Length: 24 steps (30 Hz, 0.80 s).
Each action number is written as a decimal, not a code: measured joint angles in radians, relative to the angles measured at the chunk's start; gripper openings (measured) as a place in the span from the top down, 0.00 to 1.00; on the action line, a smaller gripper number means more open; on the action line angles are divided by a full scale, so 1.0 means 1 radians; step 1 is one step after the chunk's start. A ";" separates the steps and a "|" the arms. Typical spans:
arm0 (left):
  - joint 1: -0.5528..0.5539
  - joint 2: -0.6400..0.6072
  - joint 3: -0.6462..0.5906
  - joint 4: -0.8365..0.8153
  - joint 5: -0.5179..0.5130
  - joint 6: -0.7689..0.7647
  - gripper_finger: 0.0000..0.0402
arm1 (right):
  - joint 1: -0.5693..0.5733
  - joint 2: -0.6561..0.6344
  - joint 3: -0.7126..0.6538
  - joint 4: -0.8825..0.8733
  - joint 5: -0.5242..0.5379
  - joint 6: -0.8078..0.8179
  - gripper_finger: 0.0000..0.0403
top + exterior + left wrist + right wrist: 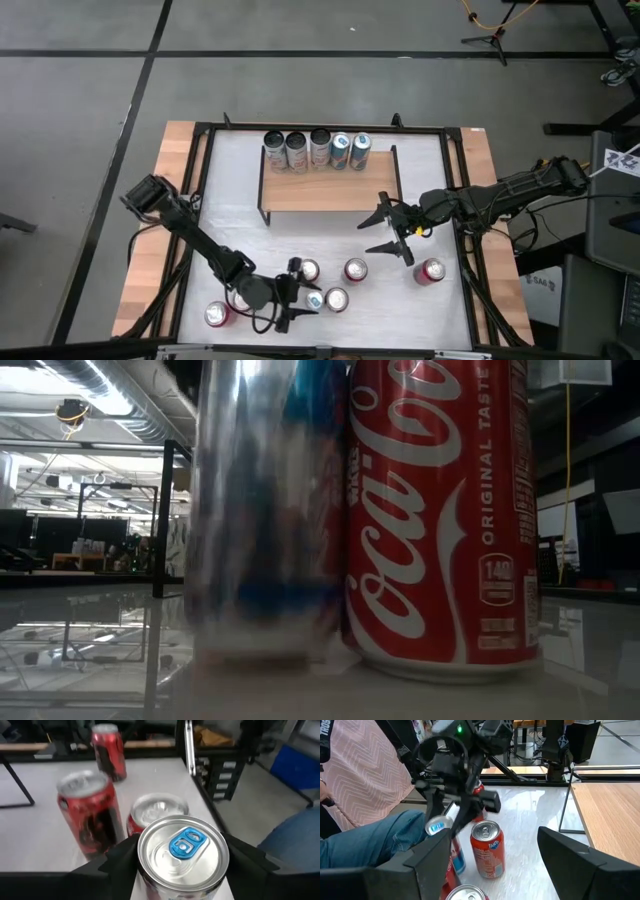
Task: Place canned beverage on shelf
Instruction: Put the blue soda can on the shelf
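A silver can with a blue tab [182, 851] stands upright near the table's near edge, between the fingers of my left gripper [308, 298], which is shut on it. A red can [440, 520] stands right beside it. The shelf [330, 192], a light wood plank on thin black legs, sits at the far middle of the table with several cans [318, 150] in a row along its far edge. My right gripper [368, 236] hangs open to the right of the shelf's near edge, with nothing between its fingers. My left gripper pinches the silver can's upper wall [143, 870] between its two fingers [117, 862], one on each side just below the rim. The fingers come nearly level from the table's left. The can stays upright; I cannot tell whether its base is off the table.
Red cans stand around the held one [309, 270] [337, 298] [355, 270], with one more to the right [430, 271] and two to the left [217, 314]. A black frame [200, 180] edges the white tabletop. A person in jeans [365, 845] sits at the near edge.
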 joint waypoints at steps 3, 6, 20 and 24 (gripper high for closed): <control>0.000 -0.046 0.000 0.013 -0.005 0.000 0.43 | 0.000 0.000 0.000 0.000 0.000 0.000 0.29; 0.002 -0.096 0.000 0.008 -0.007 0.007 0.43 | 0.000 0.000 0.000 0.000 0.000 0.000 0.29; 0.166 -0.385 0.000 0.004 -0.027 0.244 0.43 | 0.000 0.000 0.000 0.000 0.000 0.000 0.29; 0.259 -0.481 0.000 -0.048 -0.020 0.295 0.43 | 0.000 0.000 0.000 0.001 0.000 0.000 0.29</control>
